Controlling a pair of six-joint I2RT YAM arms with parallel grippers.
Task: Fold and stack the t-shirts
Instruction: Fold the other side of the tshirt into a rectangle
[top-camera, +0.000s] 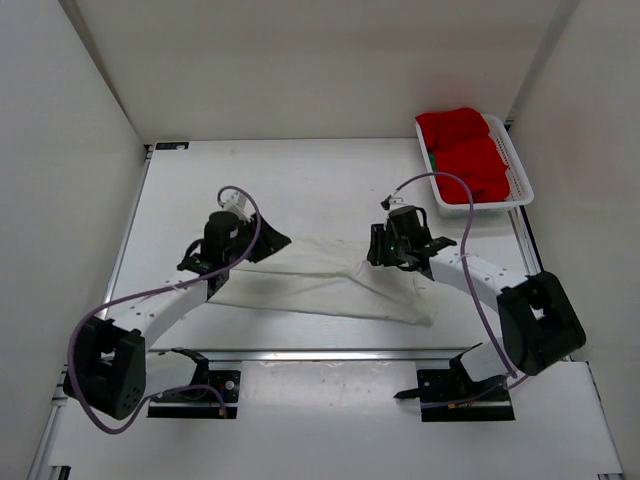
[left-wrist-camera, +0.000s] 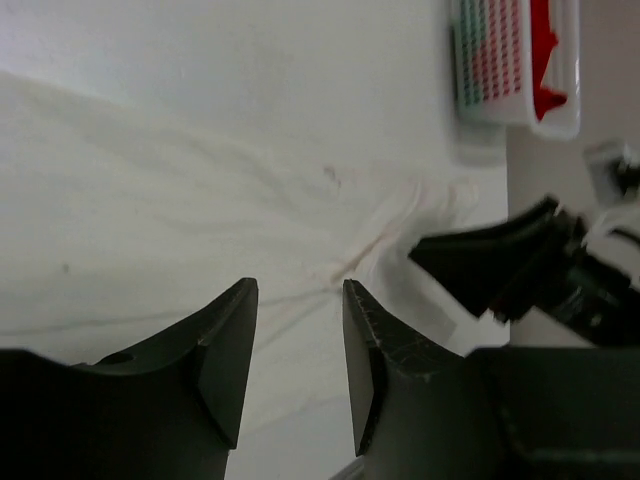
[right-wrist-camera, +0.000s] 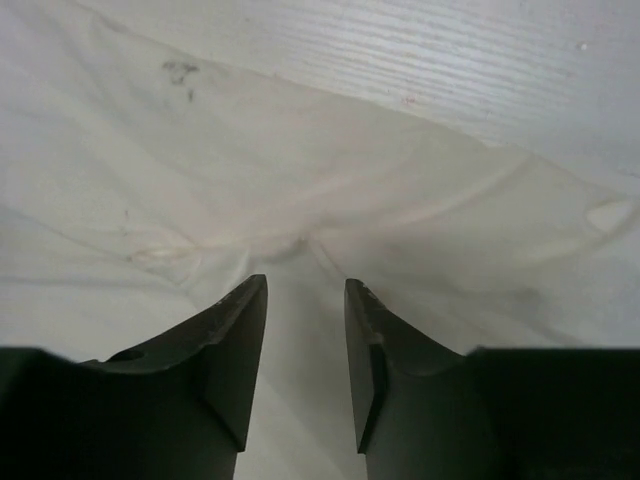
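Left gripper (left-wrist-camera: 298, 285) and right gripper (right-wrist-camera: 305, 280) are hanging open over the cream t-shirt (top-camera: 320, 285); red t-shirt (top-camera: 465, 150) is mostly hiding green t-shirt (top-camera: 431, 158).

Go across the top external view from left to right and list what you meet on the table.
left gripper → bare middle of the cream-white t-shirt, spread flat between the two grippers → right gripper → white mesh basket at the far right, with the red t-shirt in it.
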